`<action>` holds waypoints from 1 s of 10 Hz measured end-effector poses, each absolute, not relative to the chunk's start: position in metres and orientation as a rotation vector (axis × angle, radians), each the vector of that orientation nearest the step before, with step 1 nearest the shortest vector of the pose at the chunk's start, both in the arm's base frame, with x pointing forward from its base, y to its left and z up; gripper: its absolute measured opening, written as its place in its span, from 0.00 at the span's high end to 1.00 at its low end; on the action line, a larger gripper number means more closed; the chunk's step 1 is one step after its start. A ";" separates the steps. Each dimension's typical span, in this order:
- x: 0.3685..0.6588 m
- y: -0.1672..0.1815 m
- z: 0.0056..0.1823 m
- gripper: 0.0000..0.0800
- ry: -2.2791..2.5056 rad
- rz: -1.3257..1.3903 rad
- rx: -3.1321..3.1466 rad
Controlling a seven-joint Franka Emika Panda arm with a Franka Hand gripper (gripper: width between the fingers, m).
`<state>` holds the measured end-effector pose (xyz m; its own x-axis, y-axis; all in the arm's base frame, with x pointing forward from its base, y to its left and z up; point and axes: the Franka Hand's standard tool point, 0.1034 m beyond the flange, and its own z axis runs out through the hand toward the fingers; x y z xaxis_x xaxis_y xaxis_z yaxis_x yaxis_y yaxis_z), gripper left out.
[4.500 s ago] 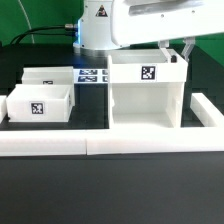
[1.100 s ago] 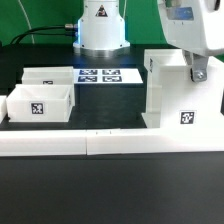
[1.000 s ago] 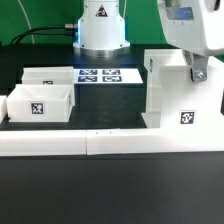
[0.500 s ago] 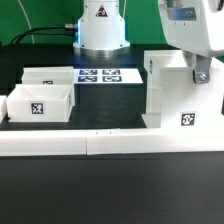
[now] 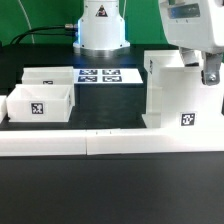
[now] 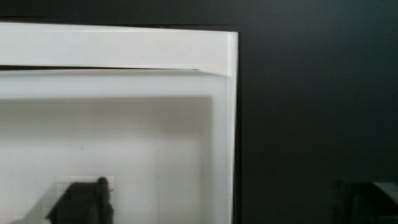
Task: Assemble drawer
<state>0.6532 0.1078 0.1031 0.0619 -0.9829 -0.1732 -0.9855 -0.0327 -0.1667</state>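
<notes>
The tall white housing (image 5: pixel 182 90) stands upright at the exterior view's right, with a tag low on its front face. My gripper (image 5: pixel 209 76) is at the housing's top right corner. In the wrist view the gripper (image 6: pixel 231 200) is open. One finger (image 6: pixel 80 200) is over the white housing (image 6: pixel 116 120) and the other is over the dark table beyond its edge. Two small white trays sit at the left: one in front (image 5: pixel 40 103) with a tag on its face, one behind it (image 5: pixel 50 78).
The long low white border wall (image 5: pixel 100 143) runs across the front and turns back at the far right. The marker board (image 5: pixel 107 74) lies flat behind the trays, before the robot's white base (image 5: pixel 100 25).
The housing went from standing open-side-forward to standing turned, further to the right. In the last half second my gripper shifted right along its top and its fingers spread.
</notes>
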 end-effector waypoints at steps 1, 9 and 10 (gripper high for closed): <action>0.653 0.108 0.103 0.20 1.998 0.015 -2.100; 0.618 0.099 0.140 0.19 1.617 0.007 -2.410; 0.618 0.098 0.140 0.19 1.554 -0.002 -2.451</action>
